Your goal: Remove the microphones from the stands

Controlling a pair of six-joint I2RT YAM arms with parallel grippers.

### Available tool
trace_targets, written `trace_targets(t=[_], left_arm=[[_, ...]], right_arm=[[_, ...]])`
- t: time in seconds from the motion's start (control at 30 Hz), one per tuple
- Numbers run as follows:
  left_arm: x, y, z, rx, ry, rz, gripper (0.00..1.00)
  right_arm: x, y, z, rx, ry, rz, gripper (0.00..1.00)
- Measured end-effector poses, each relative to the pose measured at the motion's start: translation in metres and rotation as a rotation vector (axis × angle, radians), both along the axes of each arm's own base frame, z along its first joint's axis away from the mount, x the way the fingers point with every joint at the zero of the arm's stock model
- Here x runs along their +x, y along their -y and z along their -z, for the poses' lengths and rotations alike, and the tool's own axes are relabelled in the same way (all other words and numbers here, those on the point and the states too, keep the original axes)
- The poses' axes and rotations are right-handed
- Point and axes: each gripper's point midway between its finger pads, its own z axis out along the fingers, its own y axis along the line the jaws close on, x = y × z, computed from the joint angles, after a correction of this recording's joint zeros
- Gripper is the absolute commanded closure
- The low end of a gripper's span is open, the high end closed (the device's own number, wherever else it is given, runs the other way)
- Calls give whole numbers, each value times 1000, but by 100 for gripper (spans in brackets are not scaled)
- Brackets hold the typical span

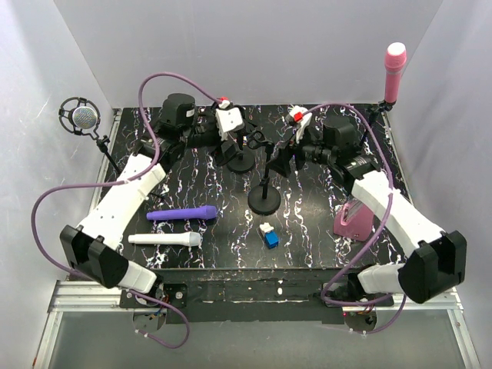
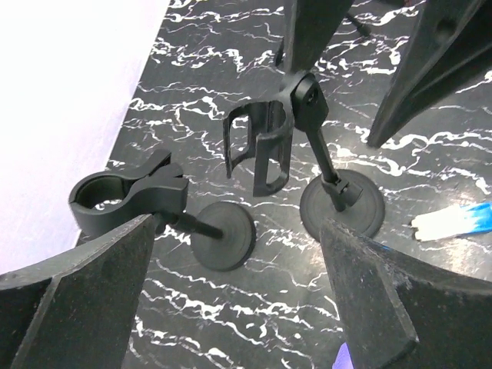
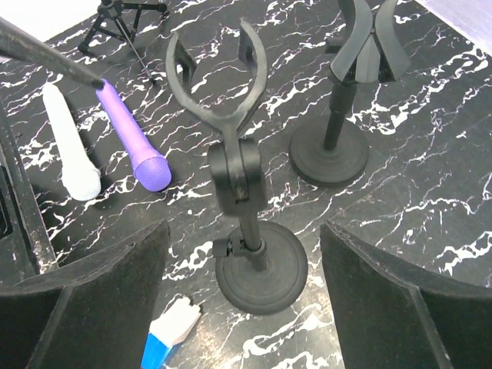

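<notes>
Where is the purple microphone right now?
The purple microphone lies on the left of the table in the top view, just behind the white microphone and left of the nearer empty stand.

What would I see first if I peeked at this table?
Probably the bright pink microphone standing tall at the far right corner, and the round silver microphone in its black ring at the far left. Then the purple microphone and the white microphone lying flat on the black marbled table, left of an empty stand.
</notes>
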Motion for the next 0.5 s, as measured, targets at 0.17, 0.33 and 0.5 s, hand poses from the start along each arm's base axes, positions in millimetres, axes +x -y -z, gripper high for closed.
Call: trace_targets(t=[0.17, 0.33, 0.5], left_arm=[[5, 12, 12, -29, -81, 21, 13], [9, 21, 20, -39, -110, 37, 13], [12, 40, 14, -74, -116, 67, 17]], right_arm=[[10, -15, 10, 7, -18, -31, 33], [19, -27, 3, 13, 7, -93, 58], [17, -38, -10, 12, 49, -238, 78]])
